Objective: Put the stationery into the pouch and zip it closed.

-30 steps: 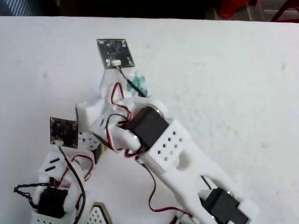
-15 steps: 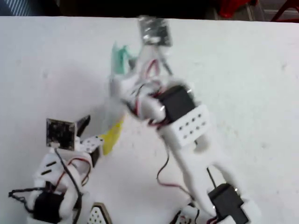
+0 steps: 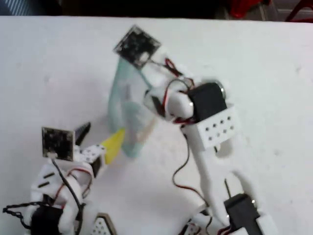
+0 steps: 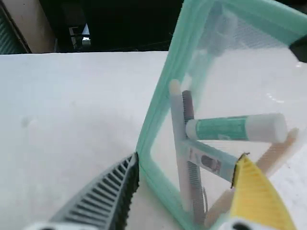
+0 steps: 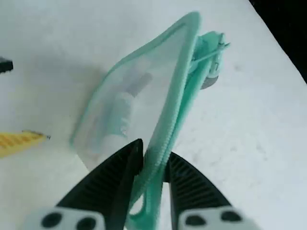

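A translucent teal pouch (image 3: 122,110) stands up on edge on the white table. My right gripper (image 5: 151,160) is shut on its zipper edge, and the pouch (image 5: 129,100) hangs away from the black fingers. In the left wrist view the pouch (image 4: 163,110) holds a teal glue stick (image 4: 230,128), pens (image 4: 184,158) and a wood-coloured stick (image 4: 276,151). My left gripper (image 4: 187,163) is open, its grey finger (image 4: 108,196) and yellow finger (image 4: 254,196) on either side of the pouch's lower corner. In the high view it (image 3: 102,132) sits just left of the pouch.
The white table (image 3: 254,63) stretches bare to the right and far side. Its far edge meets a dark background. The right arm's body (image 3: 210,122) crosses the middle from the near right; the left arm's base (image 3: 54,196) is at the near left.
The right arm has swung right and away from the left arm, pulling the pouch up on edge and into sight. The left arm shifted slightly left, its fingers now showing apart.
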`<state>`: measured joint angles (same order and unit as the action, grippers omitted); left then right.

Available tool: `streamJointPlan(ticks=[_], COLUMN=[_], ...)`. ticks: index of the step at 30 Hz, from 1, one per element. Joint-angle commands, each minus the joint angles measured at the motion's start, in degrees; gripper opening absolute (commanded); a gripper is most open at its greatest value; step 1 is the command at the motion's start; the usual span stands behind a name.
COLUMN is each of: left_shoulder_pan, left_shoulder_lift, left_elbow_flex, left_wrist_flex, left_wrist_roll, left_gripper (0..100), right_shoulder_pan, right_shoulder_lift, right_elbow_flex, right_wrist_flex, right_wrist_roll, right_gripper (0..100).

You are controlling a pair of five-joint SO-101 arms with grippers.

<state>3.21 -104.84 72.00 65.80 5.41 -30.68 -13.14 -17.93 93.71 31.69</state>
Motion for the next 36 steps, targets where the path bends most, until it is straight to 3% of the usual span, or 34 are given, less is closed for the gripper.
streamJointPlan(ticks=[1, 6, 10, 18, 24, 28, 32, 36], left_shoulder_pan=[-2.5, -2.5, -2.5, -2.6, -7.1, -13.8, -20.1, -16.9], left_shoulder_lift=[0.0, 0.0, 0.0, 0.0, 0.0, 0.0, 0.0, 0.1], left_elbow_flex=[-0.6, 3.4, 3.6, 3.6, 2.9, -0.4, -3.5, -3.6], left_wrist_flex=[-3.3, -7.6, -7.7, -7.7, -8.3, -8.2, -8.1, -6.5], left_wrist_roll=[0.7, 0.7, 0.6, 0.5, 0.8, 4.7, 3.9, -4.5], left_gripper=[32, 32, 32, 32, 32, 32, 33, 35], right_shoulder_pan=[-2.2, -10.9, -12.7, -13.1, -12.9, -11.0, -11.2, -10.9], right_shoulder_lift=[0.2, 2.3, 7.7, 18.9, 18.5, 13.9, 7.0, -1.4], right_elbow_flex=[-0.5, -0.7, -0.6, -9.9, -25.2, -26.5, -13.8, -1.1], right_wrist_flex=[2.3, 0.2, -3.6, -4.0, 3.9, 4.9, 4.9, 4.8], right_wrist_roll=[3.1, 0.8, -3.3, 0.8, 1.3, 7.1, 16.2, 21.9], right_gripper=[1.7, 7.1, 14.4, 4.4, 1.8, 1.8, 1.8, 1.8])
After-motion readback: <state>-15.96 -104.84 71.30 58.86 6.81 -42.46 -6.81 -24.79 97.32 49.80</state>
